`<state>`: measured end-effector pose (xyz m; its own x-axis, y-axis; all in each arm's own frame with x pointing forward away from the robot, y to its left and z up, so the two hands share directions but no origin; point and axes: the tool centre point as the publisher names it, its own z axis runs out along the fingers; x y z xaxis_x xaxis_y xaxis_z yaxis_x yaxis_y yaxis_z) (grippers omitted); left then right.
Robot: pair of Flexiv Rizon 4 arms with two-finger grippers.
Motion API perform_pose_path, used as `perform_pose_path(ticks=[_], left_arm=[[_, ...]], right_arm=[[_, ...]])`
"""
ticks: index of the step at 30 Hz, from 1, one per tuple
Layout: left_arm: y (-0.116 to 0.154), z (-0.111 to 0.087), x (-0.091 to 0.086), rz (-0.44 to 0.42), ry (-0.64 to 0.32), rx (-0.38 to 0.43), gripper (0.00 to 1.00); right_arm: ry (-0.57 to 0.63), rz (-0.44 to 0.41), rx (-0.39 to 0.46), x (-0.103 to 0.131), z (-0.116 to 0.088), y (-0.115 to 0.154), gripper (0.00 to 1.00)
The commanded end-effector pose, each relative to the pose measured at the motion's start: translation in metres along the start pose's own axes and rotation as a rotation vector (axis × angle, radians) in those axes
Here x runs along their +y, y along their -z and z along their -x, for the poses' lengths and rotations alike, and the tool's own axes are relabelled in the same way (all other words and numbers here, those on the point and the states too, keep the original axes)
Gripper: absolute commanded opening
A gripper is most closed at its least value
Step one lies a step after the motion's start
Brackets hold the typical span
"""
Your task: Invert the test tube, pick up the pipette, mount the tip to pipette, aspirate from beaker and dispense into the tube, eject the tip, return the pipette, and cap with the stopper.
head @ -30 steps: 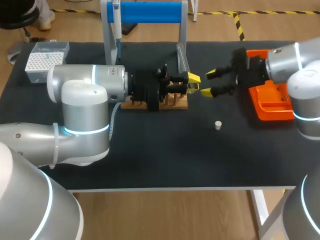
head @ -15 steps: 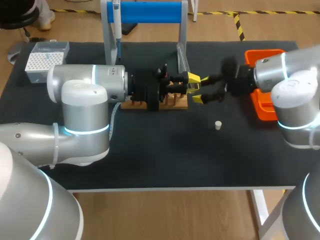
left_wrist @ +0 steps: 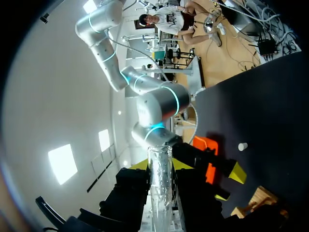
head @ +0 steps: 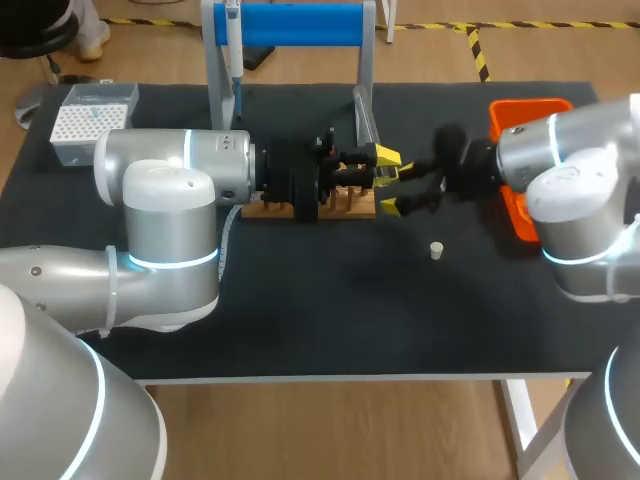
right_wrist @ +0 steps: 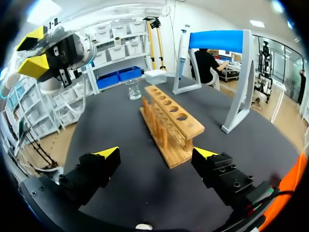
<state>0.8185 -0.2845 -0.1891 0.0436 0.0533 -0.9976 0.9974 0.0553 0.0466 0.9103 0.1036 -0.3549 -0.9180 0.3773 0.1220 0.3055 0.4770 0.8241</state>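
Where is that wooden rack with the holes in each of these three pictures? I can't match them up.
Head view: the wooden rack sits mid-table, partly hidden behind the left gripper.
Left wrist view: only a corner of the rack shows, beside the glass tube in that gripper.
Right wrist view: the rack lies ahead of the open right gripper.
Shared landmark: the orange tray.

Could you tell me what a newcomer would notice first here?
The two yellow-tipped tools facing each other near the wooden rack: the left tool holds a clear test tube, the right tool stands open. Next, the blue-topped stand at the table's back and the orange tray at right.
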Motion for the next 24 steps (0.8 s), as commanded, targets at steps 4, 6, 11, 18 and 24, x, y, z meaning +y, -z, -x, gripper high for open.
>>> perform_pose_path(ticks=[4,6,11,18,24], left_arm=[[-0.0006,-0.0012,0.0,0.002,-0.003,-0.005,0.0],[-0.0006,-0.0012,0.0,0.002,-0.003,-0.005,0.0],[-0.0006,-0.0012,0.0,0.002,-0.003,-0.005,0.0],[-0.0006,-0.0012,0.0,0.002,-0.003,-0.005,0.0],[-0.0006,-0.0012,0.0,0.002,-0.003,-0.005,0.0]], right_arm=[[0.039,-0.026,-0.001,-0.0034,-0.0073,-0.0073,1.0],[0.052,-0.033,0.002,-0.0044,-0.0084,-0.0081,1.0],[0.063,-0.04,-0.004,-0.006,-0.0096,-0.0091,1.0],[0.04,-0.037,-0.046,-0.0047,-0.0043,-0.0119,1.0],[0.048,-0.037,-0.055,-0.0032,-0.004,-0.0127,1.0]])
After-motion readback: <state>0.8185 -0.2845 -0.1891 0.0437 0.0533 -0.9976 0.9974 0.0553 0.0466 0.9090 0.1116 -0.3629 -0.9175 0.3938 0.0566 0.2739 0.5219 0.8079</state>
